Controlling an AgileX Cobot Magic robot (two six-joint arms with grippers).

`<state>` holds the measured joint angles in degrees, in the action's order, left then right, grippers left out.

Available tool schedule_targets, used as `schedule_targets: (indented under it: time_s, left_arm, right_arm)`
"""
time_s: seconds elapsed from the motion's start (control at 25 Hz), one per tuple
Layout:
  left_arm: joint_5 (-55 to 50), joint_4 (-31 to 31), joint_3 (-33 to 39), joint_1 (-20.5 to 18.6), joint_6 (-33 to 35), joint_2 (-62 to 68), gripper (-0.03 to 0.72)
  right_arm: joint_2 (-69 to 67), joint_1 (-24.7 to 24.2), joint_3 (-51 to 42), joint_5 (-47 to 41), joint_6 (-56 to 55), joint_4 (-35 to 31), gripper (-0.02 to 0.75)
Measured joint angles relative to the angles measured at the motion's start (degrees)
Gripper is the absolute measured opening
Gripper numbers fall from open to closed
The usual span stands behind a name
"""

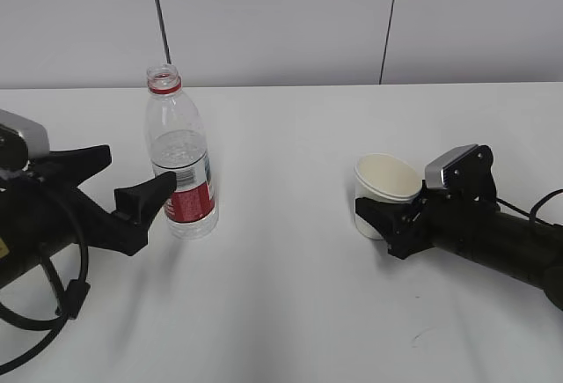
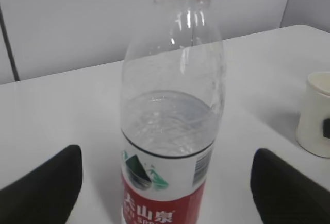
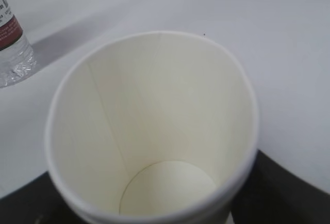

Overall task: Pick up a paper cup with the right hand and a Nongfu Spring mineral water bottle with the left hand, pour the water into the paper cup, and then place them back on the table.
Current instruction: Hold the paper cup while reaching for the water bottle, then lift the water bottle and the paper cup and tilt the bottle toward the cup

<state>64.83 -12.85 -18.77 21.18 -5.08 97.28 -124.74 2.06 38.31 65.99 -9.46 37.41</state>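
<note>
One uncapped Nongfu Spring mineral water bottle (image 1: 180, 154) stands upright, mouth upward.

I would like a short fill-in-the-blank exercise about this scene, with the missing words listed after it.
1. The bottle stands upright on the table and its cap is ____.
2. Inside, the paper cup is ____.
3. The left gripper has its fingers just short of the ____.
4. The band around the bottle's neck is ____ in colour.

Missing words: off; empty; bottle; red
</note>
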Motion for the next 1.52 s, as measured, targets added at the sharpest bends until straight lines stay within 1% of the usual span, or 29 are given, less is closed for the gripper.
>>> schedule_targets:
  time_s: [0.16,0.52,0.64,0.72,0.88,0.96,1.2,1.36,1.52]
  left_arm:
    - [0.05,-2.35,-3.86,0.00,-0.02,4.24,0.595]
    - [0.18,-2.39,-13.66,0.06,-0.13,14.37,0.594]
    - [0.45,-1.34,-15.68,0.06,-0.16,16.87,0.587]
    - [0.45,-0.47,-15.97,0.06,-0.21,17.65,0.557]
    - [0.48,0.02,-16.04,0.18,-0.21,17.86,0.414]
    - [0.48,0.14,-16.04,0.18,-0.27,17.86,0.379]
    - [0.48,0.14,-16.04,0.18,-0.39,17.86,0.349]
    - [0.52,0.14,-16.04,0.18,-0.39,17.86,0.333]
    - [0.46,0.14,-16.14,0.18,0.34,17.86,0.328]
  right_arm:
    - [0.00,0.00,0.00,0.00,0.00,0.00,0.487]
    - [0.00,0.00,0.00,0.08,0.00,0.00,0.486]
    - [0.00,0.00,0.00,0.08,0.00,0.00,0.486]
    - [0.00,0.00,0.00,0.08,0.00,0.00,0.486]
    - [0.00,0.12,0.00,0.08,0.00,0.00,0.486]
    - [0.00,0.12,0.00,0.08,0.00,0.00,0.486]
    - [0.00,0.12,0.12,0.08,0.00,1.48,0.485]
    - [0.00,0.12,1.19,0.08,-0.62,6.55,0.485]
    - [0.00,0.12,3.73,0.08,-4.54,12.65,0.485]
